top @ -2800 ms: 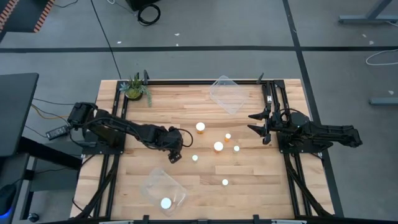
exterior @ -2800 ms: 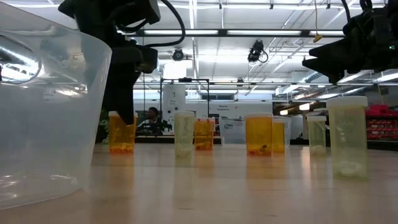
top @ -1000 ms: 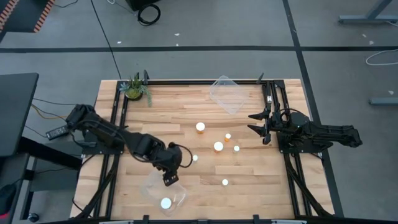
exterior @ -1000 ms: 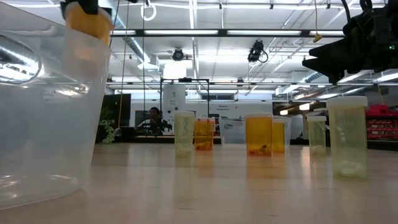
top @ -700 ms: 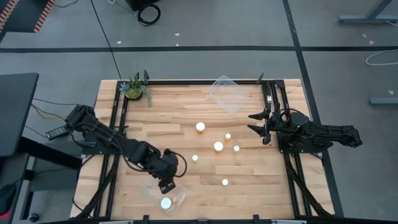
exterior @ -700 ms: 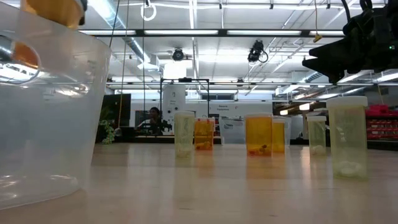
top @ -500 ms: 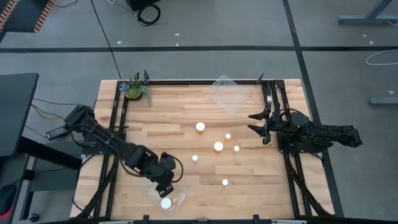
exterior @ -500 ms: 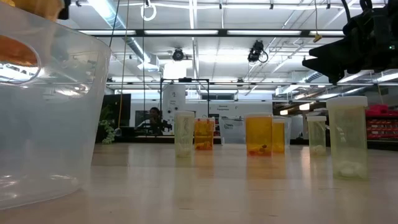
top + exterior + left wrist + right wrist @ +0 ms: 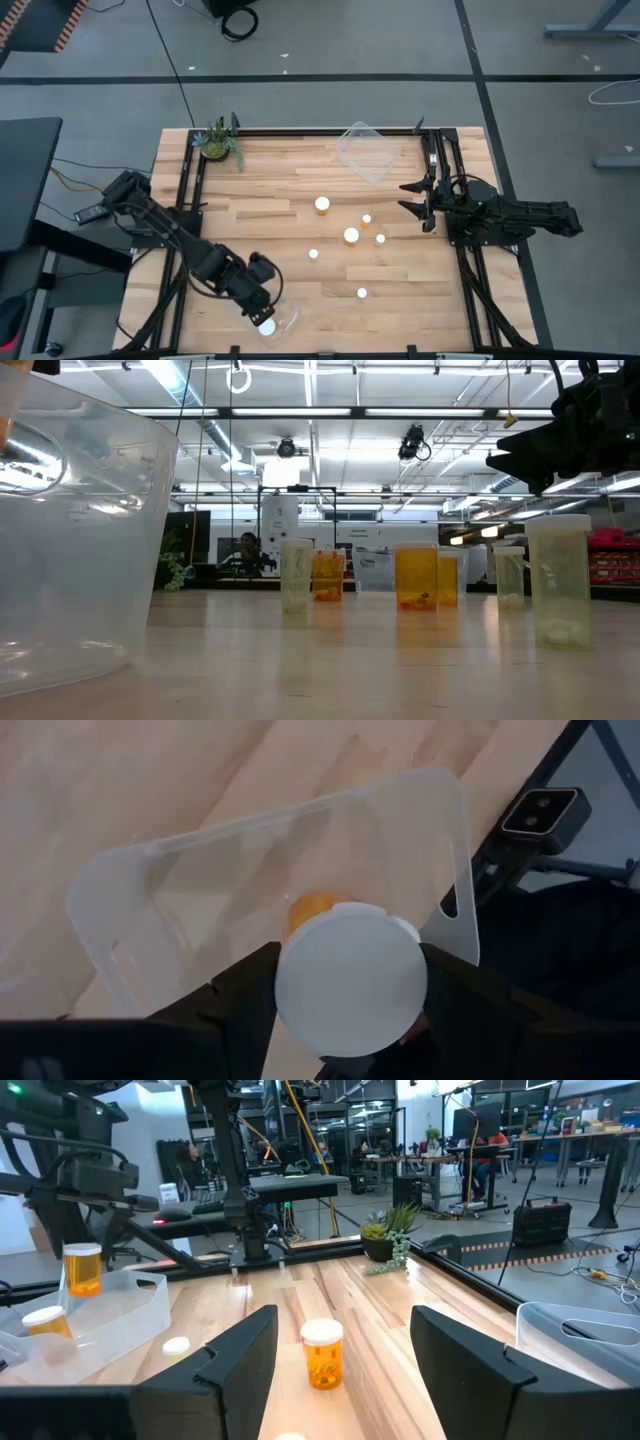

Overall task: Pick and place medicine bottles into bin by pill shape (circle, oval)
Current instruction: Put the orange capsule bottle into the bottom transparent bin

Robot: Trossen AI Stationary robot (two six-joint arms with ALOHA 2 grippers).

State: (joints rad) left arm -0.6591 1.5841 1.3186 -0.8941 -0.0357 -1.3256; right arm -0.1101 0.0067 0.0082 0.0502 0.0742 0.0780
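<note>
My left gripper (image 9: 260,305) hangs over the clear near bin (image 9: 285,318), shut on a medicine bottle with a white cap (image 9: 350,982). Its orange body (image 9: 308,908) shows past the cap. The right wrist view shows this bottle (image 9: 82,1270) upright above the bin. Another white-capped bottle (image 9: 266,326) stands in the bin. Several more bottles stand on the table's middle, such as a wider one (image 9: 322,205) and a narrower one (image 9: 362,293). My right gripper (image 9: 414,207) is open and empty at the table's right side. My left gripper pinches the bottle between its two fingers (image 9: 245,1005), one on each side just below the cap's rim (image 9: 290,1020). The fingers point down from above. The bottle is upright with its cap up, lifted clear over the bin.
A second clear bin (image 9: 365,152) lies at the far edge, and a small potted plant (image 9: 217,142) stands at the far left corner. In the low view the near bin's wall (image 9: 80,540) fills the left side. Bare wood lies between the bottles and the near edge.
My left gripper has carried the bottle toward the table's near edge, from beside the near bin to over it. The bottle has stayed upright in the hold. In the low view it has almost left the picture at the top left.
</note>
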